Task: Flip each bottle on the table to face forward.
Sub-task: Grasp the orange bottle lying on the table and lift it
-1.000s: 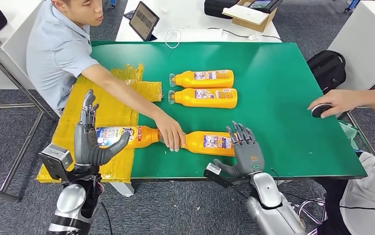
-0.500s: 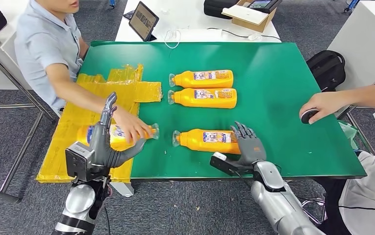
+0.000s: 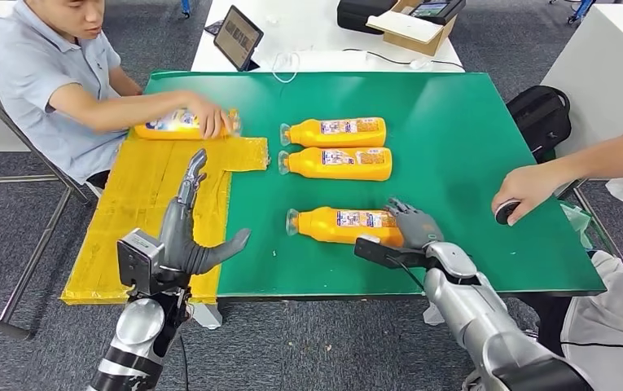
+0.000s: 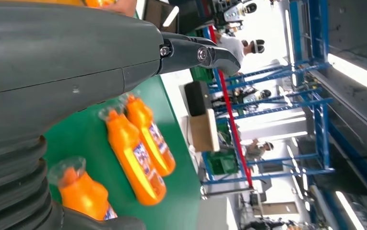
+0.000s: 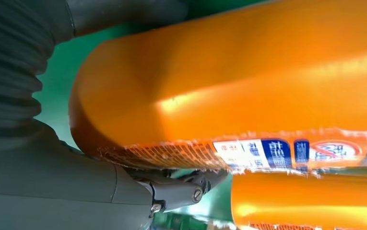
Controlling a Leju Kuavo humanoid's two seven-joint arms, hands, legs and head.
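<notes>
**A:** Head view, from the left: what did you see?

**B:** A person [image 3: 43, 77] at the table's far left corner held one orange bottle [image 3: 179, 124] over the yellow taped patch [image 3: 141, 216]. The left hand [image 3: 184, 232] hovered above that patch, fingers apart, holding nothing.

**A:** And further right?

**B:** Two bottles [image 3: 334, 130] lay side by side on the green table [image 3: 454, 122], labels up. The near bottle [image 3: 344, 226] lay on its side, cap pointing left, with the right hand [image 3: 412, 228] curled over its base end. Whether the fingers truly clamped it, I could not tell.

**A:** How would it handle?

**B:** Probably smooth, stiff plastic with a flattish body, likely slippery. I'd judge the broad base end the best hold for rolling it, not the narrow neck.
</notes>
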